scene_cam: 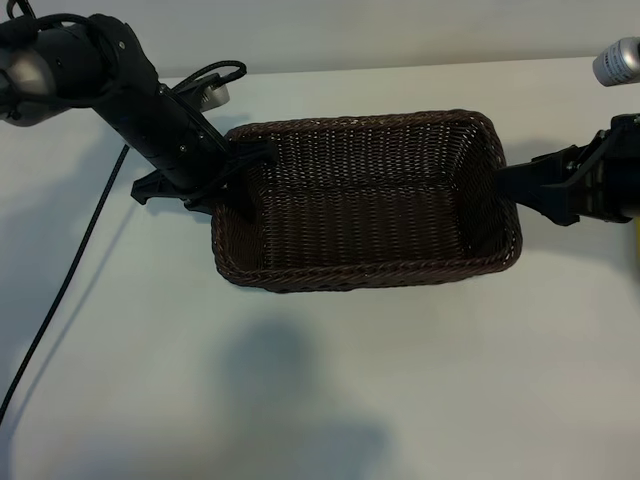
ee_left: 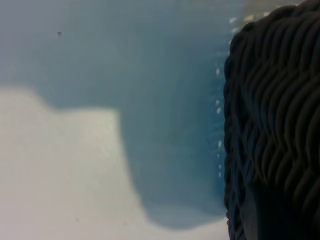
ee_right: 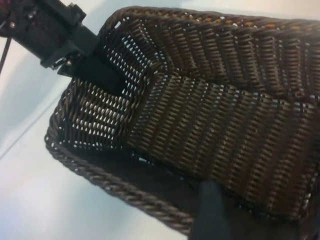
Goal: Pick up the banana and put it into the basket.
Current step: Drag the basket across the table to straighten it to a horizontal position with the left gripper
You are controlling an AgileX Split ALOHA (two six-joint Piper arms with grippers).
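The dark brown woven basket [scene_cam: 370, 278] stands mid-table with nothing inside it. No banana shows in any view. My left gripper [scene_cam: 238, 160] is at the basket's left end, shut on that end wall, with one finger reaching inside over the rim. The right wrist view shows the same grip [ee_right: 100, 72]. In the left wrist view the wicker wall [ee_left: 275, 125] fills one side. My right gripper [scene_cam: 505, 185] stands open at the right end, above the rim. Neither of its fingers [ee_right: 212, 210] is inside the basket [ee_right: 100, 175].
A black cable [scene_cam: 70, 270] trails over the white table on the left. A silver cylinder [scene_cam: 620, 60] sits at the back right. A thin yellow sliver [scene_cam: 637, 240] shows at the right edge below the right arm; I cannot tell what it is.
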